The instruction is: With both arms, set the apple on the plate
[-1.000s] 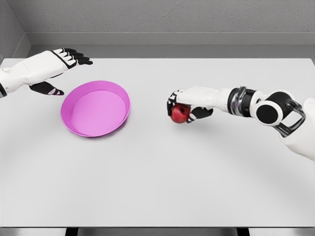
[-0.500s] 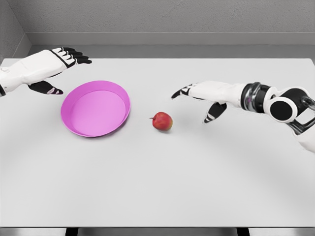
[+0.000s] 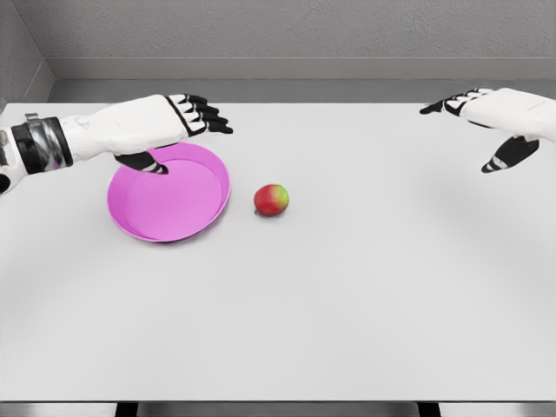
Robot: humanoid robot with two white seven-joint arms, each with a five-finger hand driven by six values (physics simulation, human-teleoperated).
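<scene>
— While the apple [image 3: 271, 200] is lying on the table [image 3: 347, 304], is it being held by anything?

— No. It is touched by nothing. It is seen just beside the right rim of the pink plate [image 3: 139, 221], nearer the far edge of the table than the near edge, a bit left of the middle.

— How are the hands placed?

— The left hand [image 3: 152, 130] is held above the far part of the plate, with its fingers stretched out and nothing in them. The right hand [image 3: 491, 117] is up by the far right corner of the table, well apart from the apple. Its fingers are spread too, and nothing is gripped.

— What could go wrong?

— The apple is round, so it could be rolled away if it is bumped from one side. It might be pushed toward the near edge. The plate could also be slid or tipped if it is knocked by the left hand, since that hand hangs right over it.

— And the plate's rim?

— The apple could be stopped by it if it is only pushed, not lifted.
</scene>
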